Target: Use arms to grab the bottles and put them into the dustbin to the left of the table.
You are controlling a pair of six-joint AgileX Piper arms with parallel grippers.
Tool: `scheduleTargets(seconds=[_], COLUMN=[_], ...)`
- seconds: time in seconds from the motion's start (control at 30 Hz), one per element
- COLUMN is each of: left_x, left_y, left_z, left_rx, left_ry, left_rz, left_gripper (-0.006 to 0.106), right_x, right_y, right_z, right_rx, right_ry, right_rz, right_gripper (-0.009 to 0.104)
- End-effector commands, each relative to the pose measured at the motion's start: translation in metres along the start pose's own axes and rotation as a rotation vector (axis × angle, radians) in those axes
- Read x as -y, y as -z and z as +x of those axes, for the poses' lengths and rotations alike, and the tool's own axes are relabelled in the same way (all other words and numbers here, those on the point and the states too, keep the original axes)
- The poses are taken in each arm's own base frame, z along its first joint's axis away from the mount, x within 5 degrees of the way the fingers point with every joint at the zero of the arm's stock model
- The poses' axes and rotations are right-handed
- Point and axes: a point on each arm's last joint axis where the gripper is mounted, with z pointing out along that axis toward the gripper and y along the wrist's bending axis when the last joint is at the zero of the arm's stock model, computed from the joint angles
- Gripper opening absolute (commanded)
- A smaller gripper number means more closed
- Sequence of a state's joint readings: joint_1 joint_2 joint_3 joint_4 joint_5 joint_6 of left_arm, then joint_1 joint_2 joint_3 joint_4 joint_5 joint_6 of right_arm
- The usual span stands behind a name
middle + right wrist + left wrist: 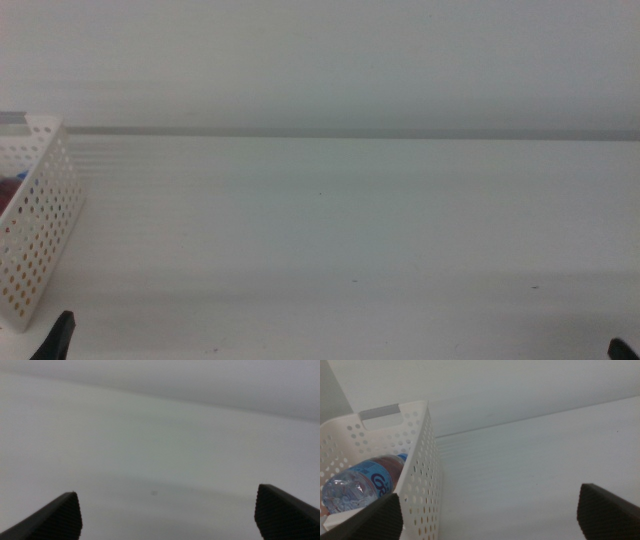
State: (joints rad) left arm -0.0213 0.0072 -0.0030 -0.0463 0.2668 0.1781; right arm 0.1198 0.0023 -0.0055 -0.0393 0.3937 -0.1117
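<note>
The table (340, 220) lies open across its whole width, with free passage from the near edge to the far one. The only obstacle is the dustbin (40, 230) at the left end, its perforated wall standing upright. A water bottle (357, 485) lies inside it, taking up part of the room there. Both grippers sit at the near edge, jaws spread wide.

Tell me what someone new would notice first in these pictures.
The white perforated dustbin at the table's left edge stands out first, with a clear water bottle lying inside it. Both arms wait low near the camera: the left hand beside the dustbin and the right hand over bare tabletop, each open and holding nothing.
</note>
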Motion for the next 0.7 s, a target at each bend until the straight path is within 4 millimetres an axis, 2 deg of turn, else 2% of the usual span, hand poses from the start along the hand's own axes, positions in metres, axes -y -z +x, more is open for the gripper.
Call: scheduleTargets(seconds=[0.0, 0.67], left_x=[0.0016, 0.001], left_y=[-0.0004, -0.0004], left_z=[0.0106, 0.0076], left_rx=[0.013, 0.045], left_ry=[0.024, 0.025], left_rz=[-0.001, -0.007], left_gripper=[0.094, 0.094], right_x=[-0.0005, -0.0007], right_y=[-0.0019, -0.0023], right_z=[0.0051, 0.0062], right_rx=[0.062, 0.059], right_ry=[0.0, -0.003], right_rz=[0.016, 0.015], right_gripper=[0.092, 0.092])
